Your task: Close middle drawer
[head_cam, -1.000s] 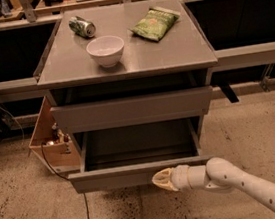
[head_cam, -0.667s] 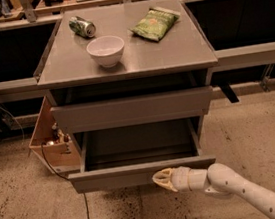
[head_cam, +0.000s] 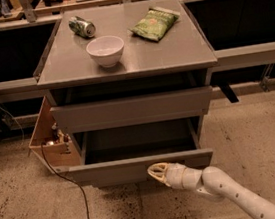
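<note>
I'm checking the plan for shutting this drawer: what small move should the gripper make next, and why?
Probably a straight push in toward the cabinet. The middle drawer is pulled well out, with its inside showing. The gripper sits at the lower edge of the drawer's flat front, near the middle. No handle shows on the front, so pressing on it looks like the way to slide the drawer shut.

**Warm light from above, dark recesses**

Light falls from overhead and is brightest on the counter [head_cam: 170, 51], well above the end effector [head_cam: 158, 172], where it leaves a soft sheen. The end effector shows pale at the front of the middle drawer [head_cam: 110, 171]. Just above it, the drawer's inside lies in deep shadow. The floor [head_cam: 40, 215] around it is dim.
</note>
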### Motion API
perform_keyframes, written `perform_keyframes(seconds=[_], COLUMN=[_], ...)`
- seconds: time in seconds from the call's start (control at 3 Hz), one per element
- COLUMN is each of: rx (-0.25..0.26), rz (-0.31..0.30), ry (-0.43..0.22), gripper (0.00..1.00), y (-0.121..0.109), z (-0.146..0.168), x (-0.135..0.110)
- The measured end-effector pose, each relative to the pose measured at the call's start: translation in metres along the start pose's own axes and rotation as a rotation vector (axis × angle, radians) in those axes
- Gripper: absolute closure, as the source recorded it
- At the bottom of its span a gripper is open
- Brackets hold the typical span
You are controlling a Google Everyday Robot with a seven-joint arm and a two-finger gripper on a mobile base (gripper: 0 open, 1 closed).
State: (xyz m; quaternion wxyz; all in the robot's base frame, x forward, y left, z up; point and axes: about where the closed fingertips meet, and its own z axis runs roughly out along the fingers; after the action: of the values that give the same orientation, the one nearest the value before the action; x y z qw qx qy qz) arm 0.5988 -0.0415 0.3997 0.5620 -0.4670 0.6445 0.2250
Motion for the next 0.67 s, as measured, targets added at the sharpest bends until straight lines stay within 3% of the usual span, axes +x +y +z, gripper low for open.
perform_keyframes(seconds=[0.67], rx=[0.028], rz=[-0.049], ry=[-0.063], gripper=[1.00], y=[-0.025], z=[0.038], x=[-0.024])
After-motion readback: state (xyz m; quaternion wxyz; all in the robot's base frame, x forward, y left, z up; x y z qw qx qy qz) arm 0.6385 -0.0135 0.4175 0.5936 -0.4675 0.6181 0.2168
